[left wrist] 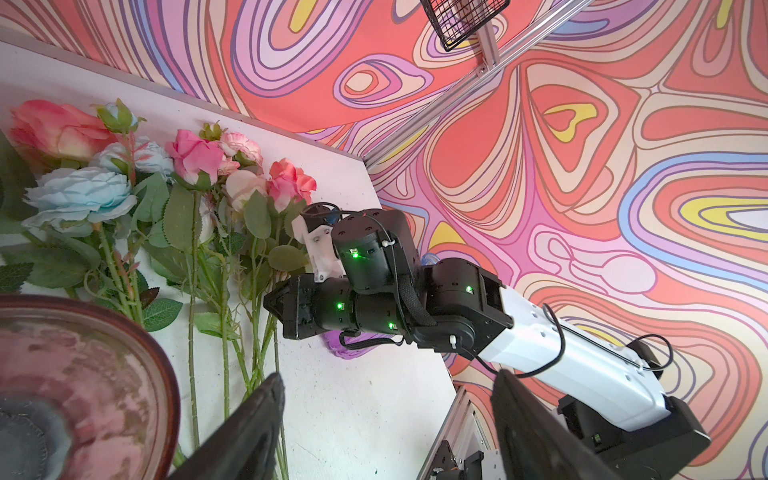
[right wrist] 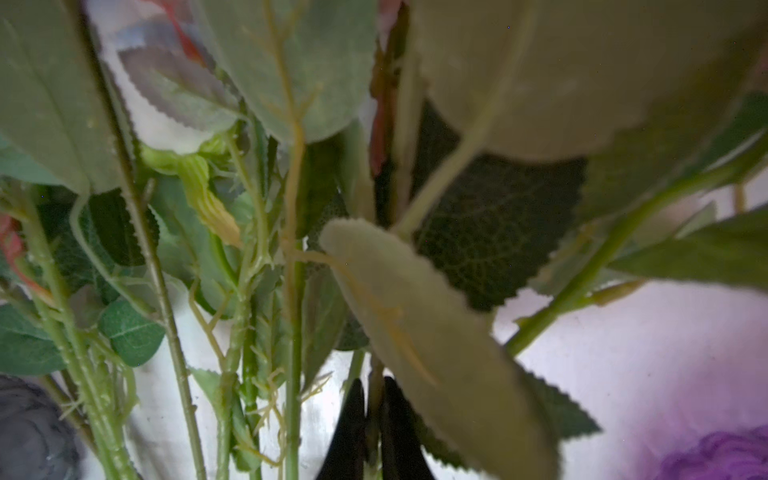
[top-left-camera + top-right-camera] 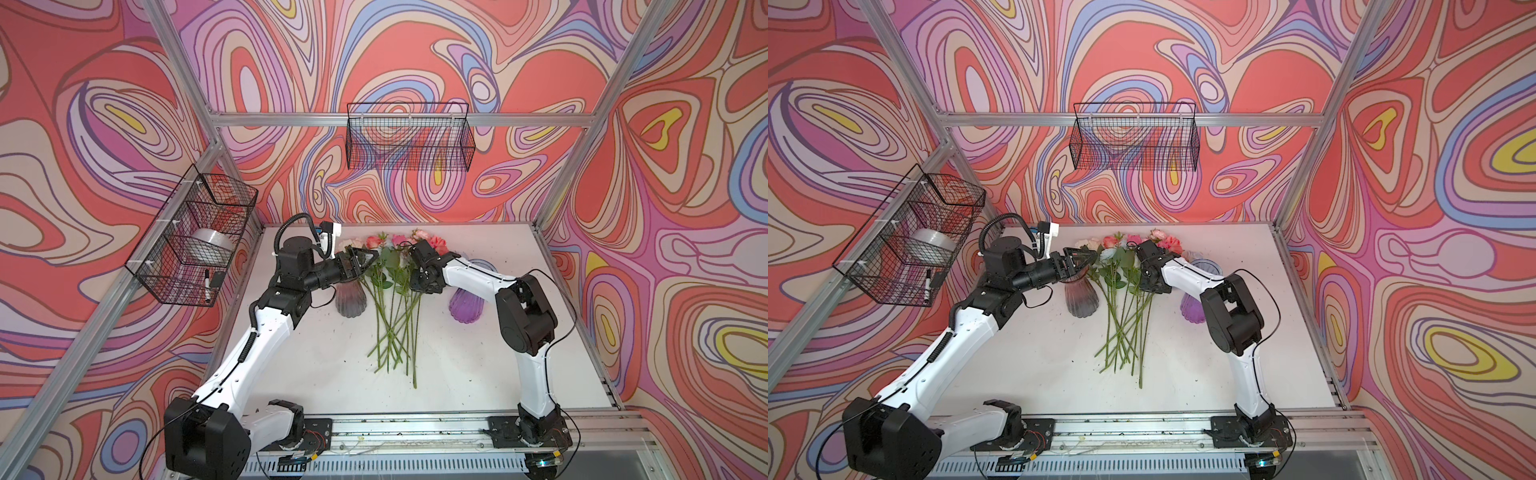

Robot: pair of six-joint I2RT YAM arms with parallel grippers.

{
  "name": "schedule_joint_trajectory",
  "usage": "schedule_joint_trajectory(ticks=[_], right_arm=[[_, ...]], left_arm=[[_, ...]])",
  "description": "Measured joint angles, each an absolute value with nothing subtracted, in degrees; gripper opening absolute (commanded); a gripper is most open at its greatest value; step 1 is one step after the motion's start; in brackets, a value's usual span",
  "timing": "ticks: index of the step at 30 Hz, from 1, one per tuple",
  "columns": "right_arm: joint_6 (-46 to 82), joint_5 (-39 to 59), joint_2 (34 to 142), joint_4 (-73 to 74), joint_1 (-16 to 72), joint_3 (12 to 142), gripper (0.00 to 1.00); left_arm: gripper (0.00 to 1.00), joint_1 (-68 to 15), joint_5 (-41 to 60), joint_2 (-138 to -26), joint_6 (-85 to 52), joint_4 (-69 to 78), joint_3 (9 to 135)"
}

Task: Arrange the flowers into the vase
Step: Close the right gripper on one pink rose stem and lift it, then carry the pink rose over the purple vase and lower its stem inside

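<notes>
- You have about nine flowers [image 3: 390, 259] bunched by the far edge of the table [image 3: 478, 374], between two vases: smoky vase [image 3: 351, 303], purple vase [image 3: 465, 309].
- Left fingers [image 3: 365, 258] stand apart; right fingers [image 2: 390, 424] clamp one stem [image 2: 375, 395].

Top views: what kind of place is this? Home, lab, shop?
Probably a robot test or data-collection booth, not a home. An aluminium extrusion frame holds printed swirl-pattern walls, and the left arm and right arm are mounted on a slotted rail along the front edge of the white table.
</notes>
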State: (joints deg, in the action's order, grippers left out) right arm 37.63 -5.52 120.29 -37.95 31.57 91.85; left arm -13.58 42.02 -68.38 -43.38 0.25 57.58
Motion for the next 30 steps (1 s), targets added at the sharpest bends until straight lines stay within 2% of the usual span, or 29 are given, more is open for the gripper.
schedule_joint_trajectory(ticks=[9, 23, 30], right_arm=[[37.56, -5.41, 117.51, -37.34, 31.57, 90.35, 0.0], [34.65, -12.34, 103.59, -38.39, 36.97, 91.37, 0.0], [31.27, -14.72, 94.06, -32.4, 39.22, 88.71, 0.0]], left_arm=[[0.79, -13.58, 42.15, -68.38, -43.42, 0.27, 57.58], [0.79, -13.58, 42.5, -68.38, -43.75, 0.71, 57.58], [0.79, -13.58, 44.1, -68.4, -45.12, 3.31, 56.36]])
